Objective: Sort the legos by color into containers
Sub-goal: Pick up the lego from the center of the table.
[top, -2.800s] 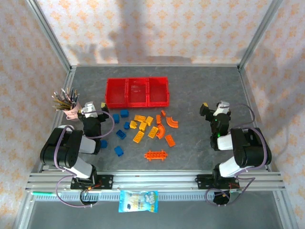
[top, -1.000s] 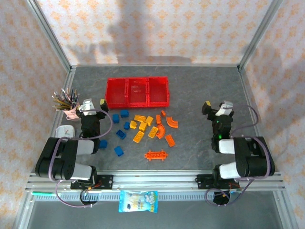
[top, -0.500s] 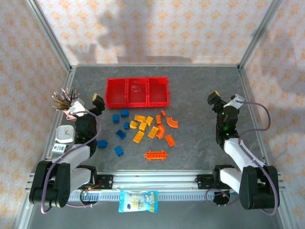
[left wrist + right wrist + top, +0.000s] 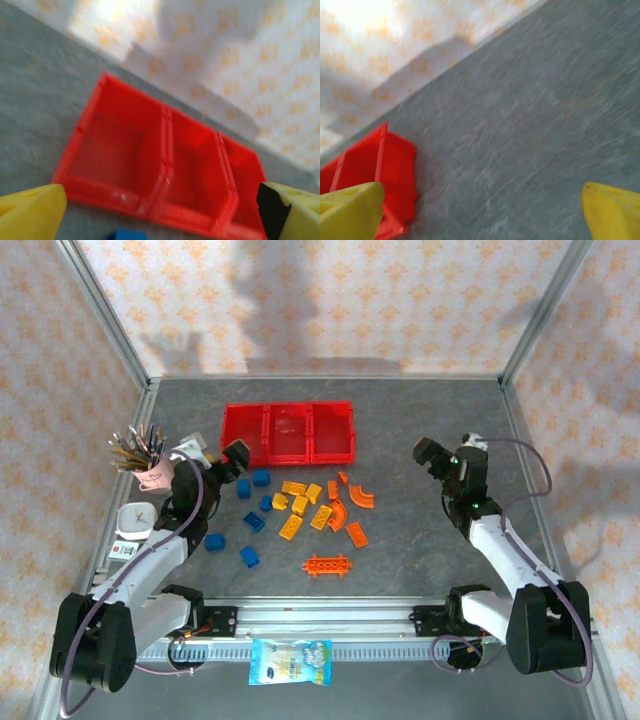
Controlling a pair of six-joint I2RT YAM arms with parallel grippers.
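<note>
Near the middle of your grey table [image 4: 420, 550], the small yellow-orange, darker orange and blue plastic legos [image 4: 310, 505] lie loose just in front of the three joined red translucent square containers [image 4: 268, 435]. Your left gripper [image 4: 213, 455] hangs by the containers' left end, jaws spread, holding nothing. Your right gripper [image 4: 448, 450], well apart to the right, is spread too.

My L gripper [image 4: 232, 462] hangs by the near-left corner of the red containers [image 4: 268, 435], just beside blue legos [image 4: 252, 482]. R gripper [image 4: 430, 454] is over bare table [image 4: 420, 550], well apart from the orange legos [image 4: 325, 510].
</note>
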